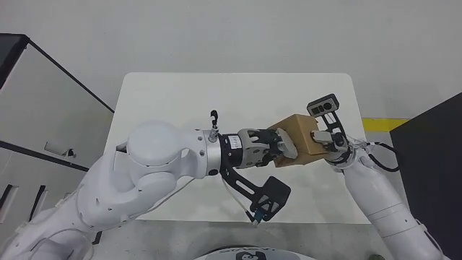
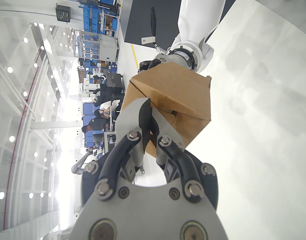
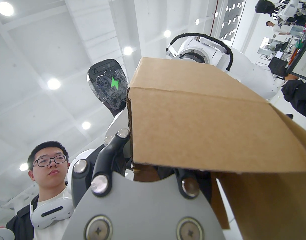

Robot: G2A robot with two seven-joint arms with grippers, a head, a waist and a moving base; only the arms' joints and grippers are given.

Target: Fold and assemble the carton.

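Carton (image 1: 297,139), already erected into a box shape, sits over the table (image 1: 180,94) between both arms. The left gripper (image 2: 150,116) is pinched narrow on an end flap. The right gripper (image 1: 325,141) meets the opposite side; cardboard hides its grip, so its state cannot be told. The end flaps seemingly remain unsecured.

In the right wrist view the brown cardboard carton (image 3: 200,126) runs past the picture's edge and covers the front of the right gripper (image 1: 319,138) (its grip cannot be judged).
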